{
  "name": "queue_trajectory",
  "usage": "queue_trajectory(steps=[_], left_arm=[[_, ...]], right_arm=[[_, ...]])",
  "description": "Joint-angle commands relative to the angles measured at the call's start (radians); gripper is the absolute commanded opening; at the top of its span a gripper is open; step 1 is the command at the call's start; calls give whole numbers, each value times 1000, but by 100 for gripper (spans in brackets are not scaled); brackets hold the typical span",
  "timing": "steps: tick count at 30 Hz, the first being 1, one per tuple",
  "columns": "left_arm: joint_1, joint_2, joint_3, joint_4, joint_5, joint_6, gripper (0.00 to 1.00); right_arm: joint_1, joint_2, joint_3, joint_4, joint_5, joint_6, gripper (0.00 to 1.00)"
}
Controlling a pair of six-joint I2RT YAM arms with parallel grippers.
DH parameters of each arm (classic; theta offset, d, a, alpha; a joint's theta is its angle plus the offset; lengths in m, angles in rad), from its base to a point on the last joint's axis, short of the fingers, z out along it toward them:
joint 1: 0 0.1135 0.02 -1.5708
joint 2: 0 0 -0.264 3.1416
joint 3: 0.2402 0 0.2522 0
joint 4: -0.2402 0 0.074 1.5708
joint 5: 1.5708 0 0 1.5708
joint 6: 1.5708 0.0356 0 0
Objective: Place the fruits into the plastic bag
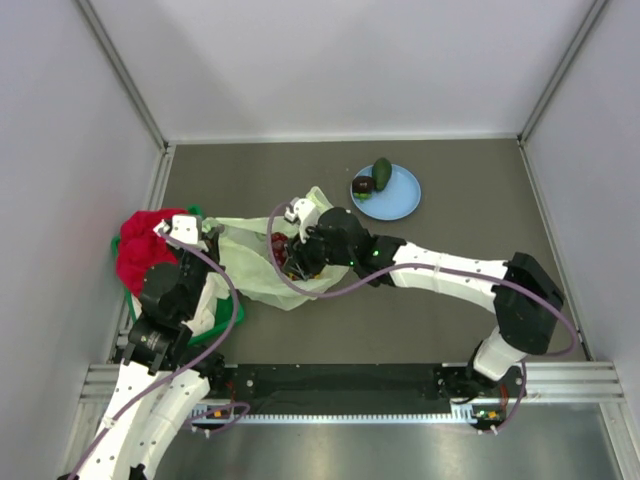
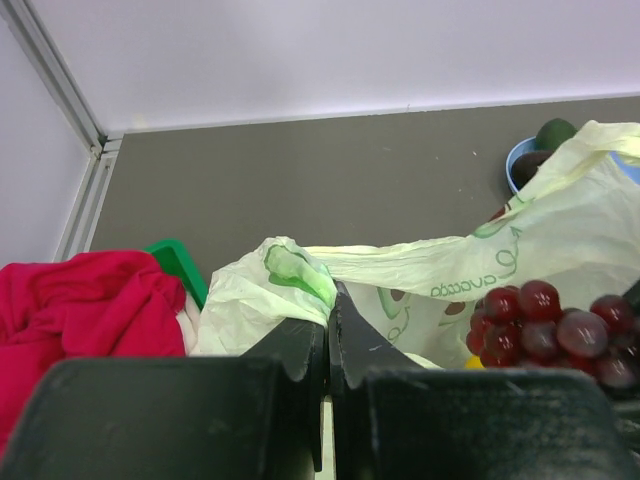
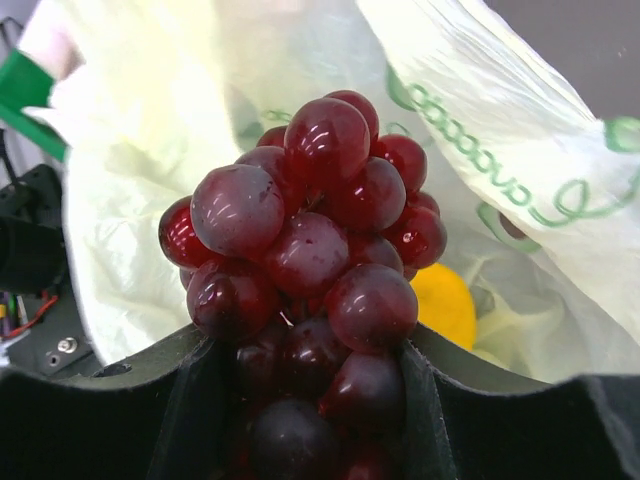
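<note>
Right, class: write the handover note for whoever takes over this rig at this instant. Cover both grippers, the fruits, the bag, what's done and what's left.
Left gripper: shut, pinching the edge of the plastic bag.
Right gripper: shut on the grape bunch, at the bag's mouth, not yet released.
Done: citrus lies inside the bag.
Left: release the grapes, then bag the avocado and small dark fruit, both on the blue plate.

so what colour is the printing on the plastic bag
Green lettering and line drawings on the pale yellow-green plastic bag, clearest in the right wrist view.
</note>
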Motion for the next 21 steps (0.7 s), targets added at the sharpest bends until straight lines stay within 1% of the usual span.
queue_trajectory(steps=[1,13,16,21], left_arm=[[4,-4,4,48,11,-6,0],[4,-8,4,46,9,-6,0],[4,-8,4,45,6,-6,0],[4,-10,4,45,3,-6,0]], right_arm=[[46,-91,-11,131,43,0,16],[76,-82,-91,151,61,90,16],[76,-45,-63,105,95,102,15],[73,45,44,-13,193,112,14]])
